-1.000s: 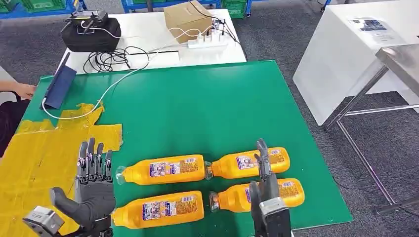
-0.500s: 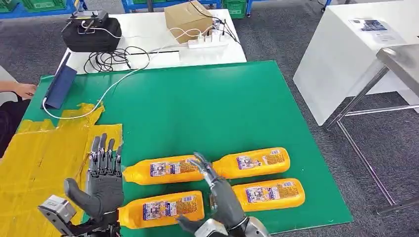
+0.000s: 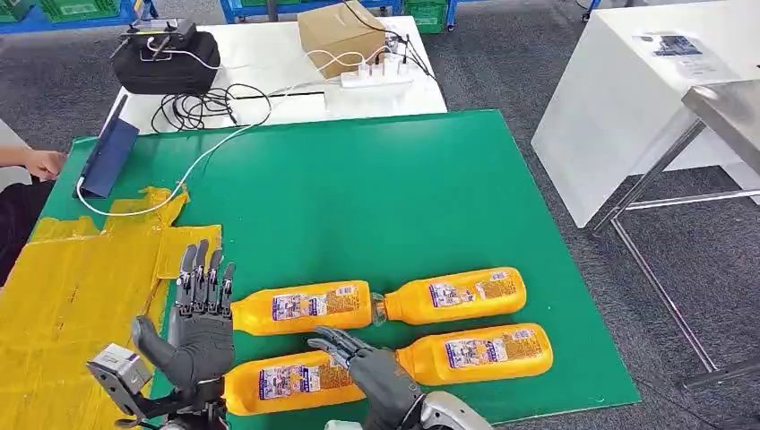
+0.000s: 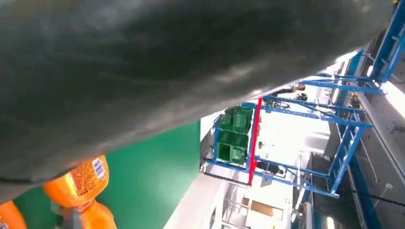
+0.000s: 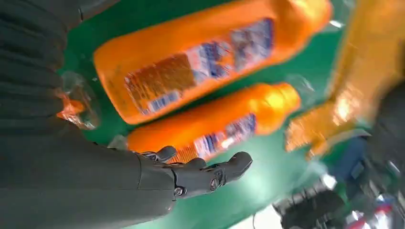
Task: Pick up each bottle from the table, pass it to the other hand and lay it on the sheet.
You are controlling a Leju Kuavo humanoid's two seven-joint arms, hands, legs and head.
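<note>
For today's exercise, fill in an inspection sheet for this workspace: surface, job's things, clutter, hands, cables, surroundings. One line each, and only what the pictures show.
Surface: green table top, with a crumpled yellow sheet on its left part.
Job's things: four orange bottles lying on their sides in two rows on the green; none on the sheet.
Clutter: blue tablet at the far left corner.
Hands: left hand raised, fingers apart, holding nothing; right hand open over the near-left bottle.
Cables: white cable running from the tablet to the power strip.
Surroundings: white table behind with a black bag and a cardboard box; a person's hand at the left edge.
</note>
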